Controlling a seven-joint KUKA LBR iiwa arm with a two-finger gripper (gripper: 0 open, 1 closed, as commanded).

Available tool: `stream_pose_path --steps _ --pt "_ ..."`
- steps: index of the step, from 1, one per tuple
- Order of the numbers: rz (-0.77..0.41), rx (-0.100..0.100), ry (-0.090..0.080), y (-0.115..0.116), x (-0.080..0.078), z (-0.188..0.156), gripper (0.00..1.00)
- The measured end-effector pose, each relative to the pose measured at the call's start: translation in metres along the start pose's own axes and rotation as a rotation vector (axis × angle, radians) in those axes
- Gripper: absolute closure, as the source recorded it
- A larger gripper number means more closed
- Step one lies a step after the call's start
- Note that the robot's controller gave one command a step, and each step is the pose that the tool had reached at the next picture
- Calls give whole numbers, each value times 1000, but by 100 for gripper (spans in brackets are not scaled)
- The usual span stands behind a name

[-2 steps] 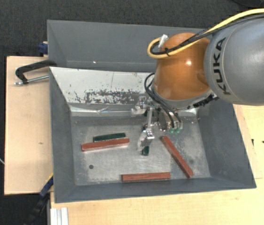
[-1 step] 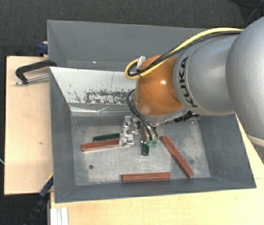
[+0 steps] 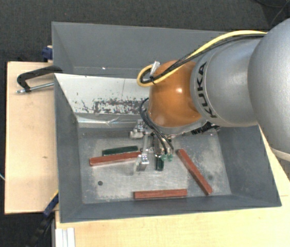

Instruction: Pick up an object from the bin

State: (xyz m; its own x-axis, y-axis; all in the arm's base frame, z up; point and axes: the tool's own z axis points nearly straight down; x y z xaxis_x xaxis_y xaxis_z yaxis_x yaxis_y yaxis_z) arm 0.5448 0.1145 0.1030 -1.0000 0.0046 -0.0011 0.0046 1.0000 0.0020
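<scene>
The gripper (image 3: 152, 162) is hanging low over the floor of the grey bin (image 3: 66, 153), under the arm's orange cover (image 3: 173, 99). Its 2 fingers (image 3: 143, 161) are standing spread, with bare floor showing between them and nothing pinched there.

The nearest thing is a flat red-brown stick (image 3: 114, 160), lying just left of the gripper. Its long axis is running left to right across the view, its right end tipping slightly toward the far wall. That right end is pointing at the gripper's left finger and seems to be touching it; whether it is really touching, I cannot tell.

In all, 3 red-brown sticks are lying on the floor. The 2nd red-brown stick (image 3: 160, 194) is lying nearer the camera than the gripper, well apart from it, running left to right. The 3rd red-brown stick (image 3: 195, 172) is lying just right of the gripper, slanting from its upper left end down to its lower right end.

1 dark green stick (image 3: 120, 151) is lying left of the gripper, just beyond the 1st stick and almost parallel to it. 1 small dark speck (image 3: 100, 183) is sitting farther left of the gripper and nearer the camera.
</scene>
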Motion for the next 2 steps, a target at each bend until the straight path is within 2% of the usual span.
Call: stream_pose_path --steps 1,2 --pt "0 0 0 0 0 0 0" --pt "-42 -1 1 15 -12 26 100"
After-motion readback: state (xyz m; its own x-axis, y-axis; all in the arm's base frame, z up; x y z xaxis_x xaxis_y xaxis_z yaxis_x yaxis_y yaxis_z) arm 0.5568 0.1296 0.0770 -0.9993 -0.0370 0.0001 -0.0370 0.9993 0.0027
